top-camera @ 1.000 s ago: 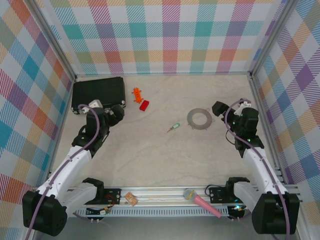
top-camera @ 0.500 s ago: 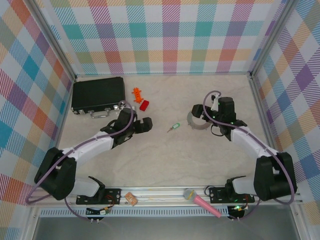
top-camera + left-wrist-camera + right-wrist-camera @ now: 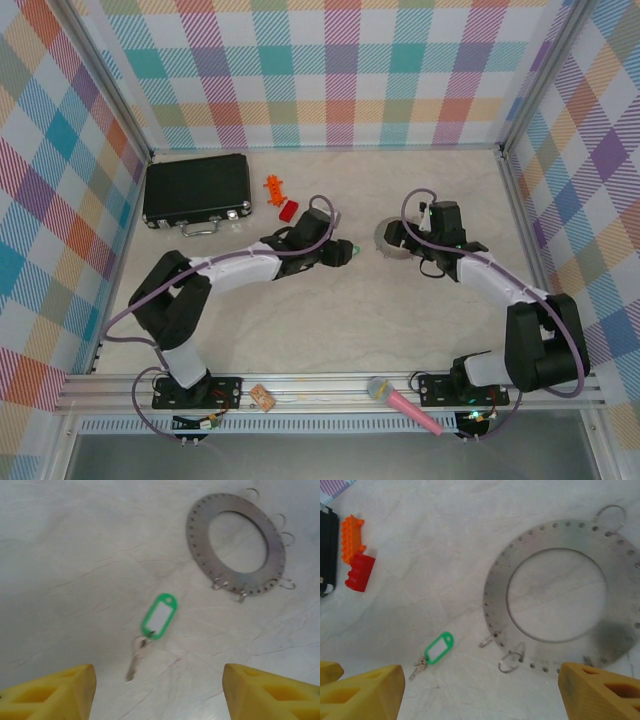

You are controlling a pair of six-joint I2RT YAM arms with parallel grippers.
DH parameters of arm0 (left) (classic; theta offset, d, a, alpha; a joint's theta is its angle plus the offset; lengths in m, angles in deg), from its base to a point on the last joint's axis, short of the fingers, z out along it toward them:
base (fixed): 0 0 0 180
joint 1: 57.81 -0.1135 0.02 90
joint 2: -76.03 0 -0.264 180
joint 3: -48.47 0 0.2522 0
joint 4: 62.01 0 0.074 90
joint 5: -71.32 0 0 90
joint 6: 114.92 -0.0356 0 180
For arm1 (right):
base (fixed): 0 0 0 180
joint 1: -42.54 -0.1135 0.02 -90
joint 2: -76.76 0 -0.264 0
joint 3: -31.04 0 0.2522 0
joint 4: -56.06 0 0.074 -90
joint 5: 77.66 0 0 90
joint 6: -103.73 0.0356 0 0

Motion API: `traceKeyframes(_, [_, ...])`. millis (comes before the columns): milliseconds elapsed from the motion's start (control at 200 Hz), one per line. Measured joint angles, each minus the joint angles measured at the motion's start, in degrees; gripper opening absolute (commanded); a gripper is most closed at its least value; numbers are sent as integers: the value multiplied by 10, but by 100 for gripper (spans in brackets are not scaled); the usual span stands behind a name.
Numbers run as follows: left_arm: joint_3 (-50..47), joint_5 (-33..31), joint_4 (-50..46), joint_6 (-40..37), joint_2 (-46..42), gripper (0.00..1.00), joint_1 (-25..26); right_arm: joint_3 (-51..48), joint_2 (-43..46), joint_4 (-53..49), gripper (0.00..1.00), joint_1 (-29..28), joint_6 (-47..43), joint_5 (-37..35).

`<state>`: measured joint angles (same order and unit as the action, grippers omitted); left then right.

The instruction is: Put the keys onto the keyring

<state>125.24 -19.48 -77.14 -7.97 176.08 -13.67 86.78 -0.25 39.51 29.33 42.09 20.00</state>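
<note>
Left gripper [image 3: 159, 695]: yellow jaws stood well apart at the bottom corners of the left wrist view, holding nothing. The key [image 3: 159, 616], a green tag with a short silver blade, lay flat on the table [image 3: 65, 555] at frame centre, just above the gap between the jaws. The keyring [image 3: 197, 530] lay flat at the upper right, apart from the key. Right gripper [image 3: 480, 695]: jaws also spread and empty, with the keyring above them at the right of the frame. The orange toy [image 3: 351, 537] and red block [image 3: 360, 572] touched at the upper left.
</note>
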Motion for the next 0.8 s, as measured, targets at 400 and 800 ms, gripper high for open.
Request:
traceKeyframes(400, [97,53,5,-74,127,39,42,-30,66,4,81,1,28,-27])
traceKeyframes(800, [184,59,1,-109,201,30,42,-30,66,6,80,1,40,-10])
